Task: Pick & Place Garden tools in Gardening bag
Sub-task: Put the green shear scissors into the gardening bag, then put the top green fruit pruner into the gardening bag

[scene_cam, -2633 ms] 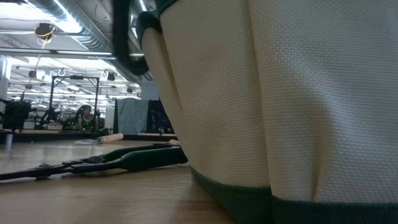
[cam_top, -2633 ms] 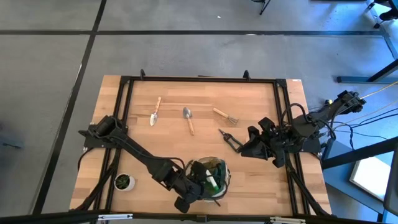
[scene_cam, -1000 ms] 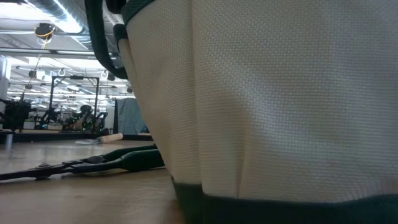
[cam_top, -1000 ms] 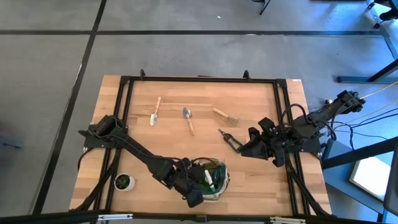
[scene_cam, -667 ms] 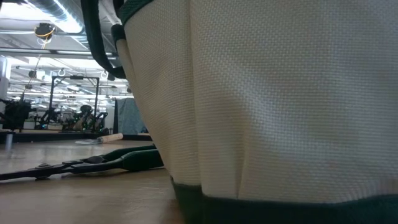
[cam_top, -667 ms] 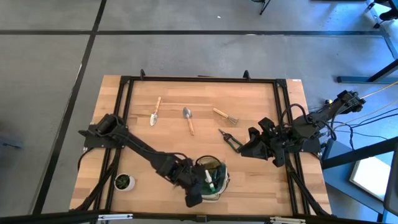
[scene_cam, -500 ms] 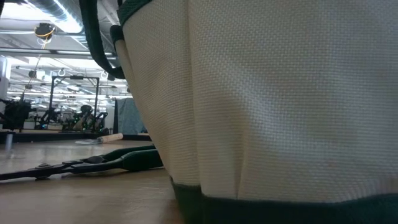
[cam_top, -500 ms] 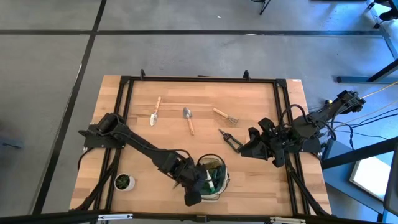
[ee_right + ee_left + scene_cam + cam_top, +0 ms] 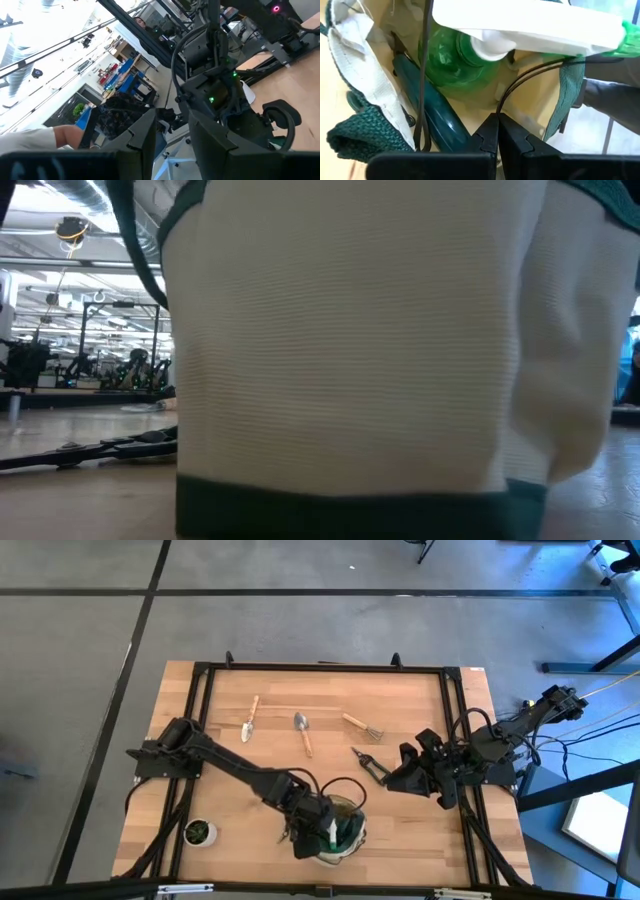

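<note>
The gardening bag (image 9: 352,818) stands near the table's front edge, and its cream wall (image 9: 340,360) fills the low view. Inside it lie the green spray bottle (image 9: 455,55) with its white trigger (image 9: 330,832) and a dark green long piece (image 9: 434,114). My left gripper (image 9: 497,125) reaches down into the bag from its left side (image 9: 316,838), shut. Two trowels (image 9: 248,720) (image 9: 303,733), a fork (image 9: 362,726) and the pruning shears (image 9: 368,766) lie flat on the wood. My right gripper (image 9: 172,135) hangs open at the right (image 9: 398,778), nothing between its fingers. My left gripper is shut on two thin dark cord strands of the bag (image 9: 506,97), pinched at its fingertips. The fingers slant down into the bag's mouth from the table's left. The strands run off in a curve to the bag's green trim (image 9: 570,75). The bag stands on the table.
A small potted plant (image 9: 199,832) stands at the near left corner. A black frame (image 9: 320,667) rims the table. The wood between the loose tools and the bag is bare. The room beyond holds desks and other equipment.
My left gripper has gone toward the table's far edge, over the bag, and its wrist has rolled and tipped. It has stayed shut. The bag has turned about and slid a little toward the table's left, now hiding more of the shears in the low view.
</note>
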